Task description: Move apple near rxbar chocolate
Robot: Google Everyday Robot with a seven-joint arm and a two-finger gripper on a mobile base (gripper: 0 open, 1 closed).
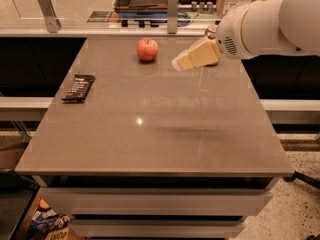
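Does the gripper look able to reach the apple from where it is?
Probably yes. The gripper hangs over the table, close beside the apple on its right in the camera view, and nothing stands between them. The rxbar chocolate lies far off to the left.

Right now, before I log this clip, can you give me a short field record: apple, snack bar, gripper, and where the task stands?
apple: sits on the far part of the table, nothing touching it
snack bar: black wrapper, lying flat near the table's left edge, well apart from the apple
gripper: above the table, just to the picture's right of the apple, pointing toward it, not touching it
task status: apple not yet picked up or moved near the snack bar
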